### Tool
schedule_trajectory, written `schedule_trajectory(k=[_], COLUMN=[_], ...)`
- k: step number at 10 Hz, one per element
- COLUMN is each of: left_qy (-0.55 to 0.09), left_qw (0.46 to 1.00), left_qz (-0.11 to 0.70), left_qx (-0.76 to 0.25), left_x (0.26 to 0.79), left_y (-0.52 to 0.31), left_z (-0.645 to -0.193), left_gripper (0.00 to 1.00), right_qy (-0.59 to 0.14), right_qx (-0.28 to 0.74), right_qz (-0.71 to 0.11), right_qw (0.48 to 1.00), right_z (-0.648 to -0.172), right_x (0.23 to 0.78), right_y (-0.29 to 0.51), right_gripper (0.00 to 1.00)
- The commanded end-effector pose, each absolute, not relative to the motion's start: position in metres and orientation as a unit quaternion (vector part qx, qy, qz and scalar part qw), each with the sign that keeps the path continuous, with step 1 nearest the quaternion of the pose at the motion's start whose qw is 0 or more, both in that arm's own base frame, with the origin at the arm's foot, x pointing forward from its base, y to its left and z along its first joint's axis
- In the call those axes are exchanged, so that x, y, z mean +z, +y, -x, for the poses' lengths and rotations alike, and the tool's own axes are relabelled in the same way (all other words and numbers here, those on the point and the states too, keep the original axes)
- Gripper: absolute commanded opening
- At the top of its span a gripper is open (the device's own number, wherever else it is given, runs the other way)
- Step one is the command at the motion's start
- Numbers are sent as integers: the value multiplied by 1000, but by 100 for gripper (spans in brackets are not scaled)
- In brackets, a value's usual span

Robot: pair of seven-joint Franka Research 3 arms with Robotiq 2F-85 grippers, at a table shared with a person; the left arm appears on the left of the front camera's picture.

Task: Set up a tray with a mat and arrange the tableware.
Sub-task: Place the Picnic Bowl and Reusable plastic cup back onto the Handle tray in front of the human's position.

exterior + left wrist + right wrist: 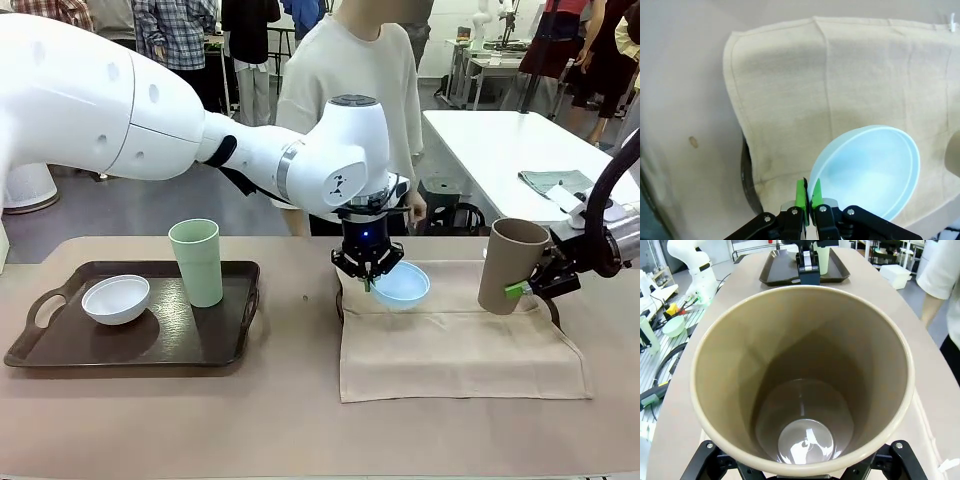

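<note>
**Tableware going onto the mat: bowl and tumbler both in hand**

Front view: my left end effector [368, 268] is pressed together on the rim of the pale blue bowl [403, 285], which hangs tilted just beneath it over the mat [450, 350]. My right end effector [522, 291] is spread around the side of the tan tumbler [512, 262], gripping it beside the mat's far corner. Whether its base touches the mat I cannot tell. Well away from both, a dark tray [30, 345] carries the white bowl [116, 298] and the green tumbler [197, 262].

I judge this the placing step. Next, I should level the bowl, lower it onto the mat and release it.

Left wrist view: my green pads [801, 194] pinch the bowl's thin rim. A dark rim [746, 175] peeks from under the mat's edge, likely a second tray, which the front view barely hints at.

Right wrist view: I look straight down into the empty tumbler. Its wall hides my fingertips, so the front view is what shows that grip.
</note>
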State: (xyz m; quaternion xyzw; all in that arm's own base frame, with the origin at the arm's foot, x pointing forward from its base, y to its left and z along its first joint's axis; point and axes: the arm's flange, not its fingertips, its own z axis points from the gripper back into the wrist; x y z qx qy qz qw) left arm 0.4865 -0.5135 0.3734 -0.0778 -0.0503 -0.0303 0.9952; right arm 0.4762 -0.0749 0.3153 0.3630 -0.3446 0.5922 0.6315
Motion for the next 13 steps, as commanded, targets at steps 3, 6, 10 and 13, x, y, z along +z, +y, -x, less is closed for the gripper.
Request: schedule_trajectory(k=[3, 6, 10, 13], left_qy=[-54, -45, -46, -40], left_qw=[992, 992, 992, 992], left_qz=[104, 105, 103, 104], left_qx=[-51, -55, -62, -59], left_x=[355, 349, 351, 357], left_y=[-525, -532, -529, -524], left_z=[-493, -499, -496, -493], left_gripper=[4, 4, 69, 100], right_qy=[-353, -352, -344, -315], right_qx=[605, 609, 612, 620], right_qz=[-356, -351, -331, -272], right_qw=[619, 618, 631, 665], right_z=[-484, -488, -492, -489], right_x=[297, 287, 285, 302], right_y=[-74, -71, -77, -91], right_gripper=[82, 82, 100, 100])
